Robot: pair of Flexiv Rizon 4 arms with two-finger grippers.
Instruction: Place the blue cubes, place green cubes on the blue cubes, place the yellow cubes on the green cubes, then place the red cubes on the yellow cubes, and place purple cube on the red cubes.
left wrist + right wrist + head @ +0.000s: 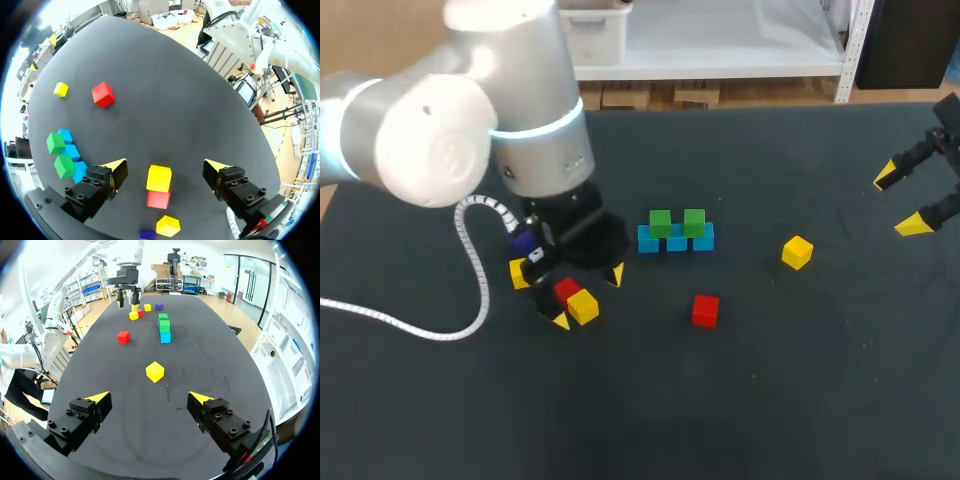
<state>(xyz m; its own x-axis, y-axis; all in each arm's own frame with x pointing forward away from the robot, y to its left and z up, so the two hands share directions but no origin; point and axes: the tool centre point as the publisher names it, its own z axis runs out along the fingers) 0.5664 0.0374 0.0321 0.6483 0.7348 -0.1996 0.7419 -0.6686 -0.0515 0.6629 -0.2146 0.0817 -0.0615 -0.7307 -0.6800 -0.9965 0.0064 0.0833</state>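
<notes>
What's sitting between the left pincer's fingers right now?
A yellow cube, with a red cube close behind it, nearer the wrist; the open left pincer touches neither. The left wrist view shows it.

Both pincers point(165, 170) point(150, 399) wide open, raised above the table.

Pretty clearly a robotics lab imo: big dark-matted table point(770, 400), yellow-tipped left gripper point(587, 297) around 9 o'clock, right gripper point(900, 202) out near 2 o'clock, little coloured cubes point(676, 240) sitting mid-table.
</notes>
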